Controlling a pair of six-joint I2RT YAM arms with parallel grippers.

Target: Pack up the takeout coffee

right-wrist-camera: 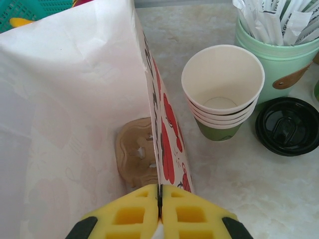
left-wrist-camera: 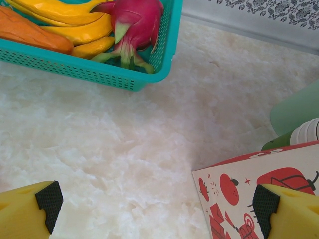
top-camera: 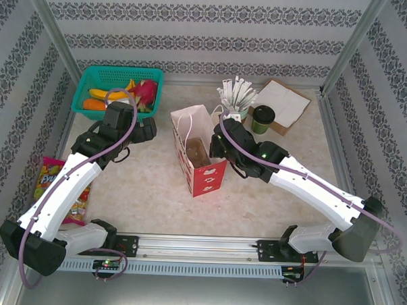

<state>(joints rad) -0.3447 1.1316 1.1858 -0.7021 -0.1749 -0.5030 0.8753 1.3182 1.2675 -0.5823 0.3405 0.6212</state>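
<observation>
One takeout coffee [top-camera: 263,118] stands on the table right of the single paper bag [top-camera: 198,155], outside it, its black lid on. Just beside it are one nested stack of lidless cups [right-wrist-camera: 223,89] and one green cup of wrapped sticks [right-wrist-camera: 279,55]. The right gripper [right-wrist-camera: 159,201] is pinched onto the bag's right wall, with one cardboard carrier [right-wrist-camera: 137,154] lying at the bottom inside. The left gripper [left-wrist-camera: 157,201] hangs spread and holding nothing, between the bag and one teal basket [left-wrist-camera: 99,69] of fruit — bananas and a dragon fruit [left-wrist-camera: 134,25].
</observation>
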